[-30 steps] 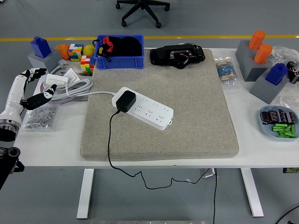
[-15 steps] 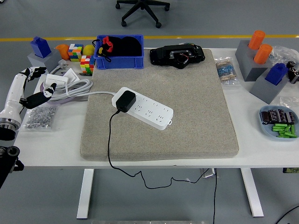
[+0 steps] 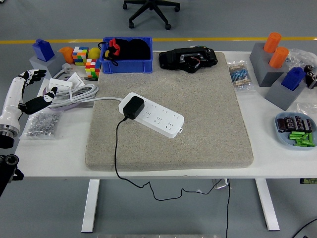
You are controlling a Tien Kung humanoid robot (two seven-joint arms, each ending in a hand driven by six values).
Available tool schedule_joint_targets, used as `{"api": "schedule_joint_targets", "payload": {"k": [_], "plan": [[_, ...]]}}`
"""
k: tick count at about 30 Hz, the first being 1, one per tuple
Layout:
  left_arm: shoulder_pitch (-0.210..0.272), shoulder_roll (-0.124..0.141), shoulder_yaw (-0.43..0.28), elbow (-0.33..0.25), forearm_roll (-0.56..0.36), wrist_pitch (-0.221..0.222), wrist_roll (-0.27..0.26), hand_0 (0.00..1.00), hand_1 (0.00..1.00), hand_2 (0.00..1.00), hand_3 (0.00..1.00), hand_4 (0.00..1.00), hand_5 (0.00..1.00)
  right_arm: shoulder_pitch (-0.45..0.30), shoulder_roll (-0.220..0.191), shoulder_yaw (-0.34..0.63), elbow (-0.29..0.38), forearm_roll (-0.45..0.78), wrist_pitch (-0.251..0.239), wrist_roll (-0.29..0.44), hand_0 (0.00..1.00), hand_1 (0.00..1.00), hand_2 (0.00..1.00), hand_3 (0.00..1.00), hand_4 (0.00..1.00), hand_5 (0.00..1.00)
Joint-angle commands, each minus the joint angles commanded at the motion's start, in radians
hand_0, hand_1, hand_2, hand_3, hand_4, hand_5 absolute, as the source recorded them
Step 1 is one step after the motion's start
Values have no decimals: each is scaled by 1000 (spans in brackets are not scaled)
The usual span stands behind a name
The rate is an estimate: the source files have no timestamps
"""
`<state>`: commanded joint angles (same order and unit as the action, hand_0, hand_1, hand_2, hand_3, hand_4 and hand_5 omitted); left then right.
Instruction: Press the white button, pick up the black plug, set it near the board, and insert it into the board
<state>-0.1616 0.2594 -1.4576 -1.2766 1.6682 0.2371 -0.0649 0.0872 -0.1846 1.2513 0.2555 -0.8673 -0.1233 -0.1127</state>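
While the left robot hand (image 3: 32,91) is held open well left of the power strip (image 3: 152,115), the seated black plug (image 3: 132,107) could be knocked loose if approached carelessly.

Single view only: head camera, mounted high on robot's side, facing forward and down. Near edge of white rectangular table (image 3: 277,171) crosses lower frame; legs and grey floor visible beneath. Far edge near top, with yellow floor line (image 3: 208,38) and black swivel-chair base (image 3: 150,11) beyond. Moderate range: whole tabletop fits, grey felt mat (image 3: 198,119) central. No second view, no shared area.
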Motion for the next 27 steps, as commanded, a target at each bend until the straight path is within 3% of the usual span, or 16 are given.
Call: {"api": "schedule_joint_targets", "payload": {"k": [27], "plan": [[2,0,-14,-5,3,-11,4,802,769,765,722,728,187,7,-8,-10,-1,3,-1,0,597,502,513,531,654,341]]}}
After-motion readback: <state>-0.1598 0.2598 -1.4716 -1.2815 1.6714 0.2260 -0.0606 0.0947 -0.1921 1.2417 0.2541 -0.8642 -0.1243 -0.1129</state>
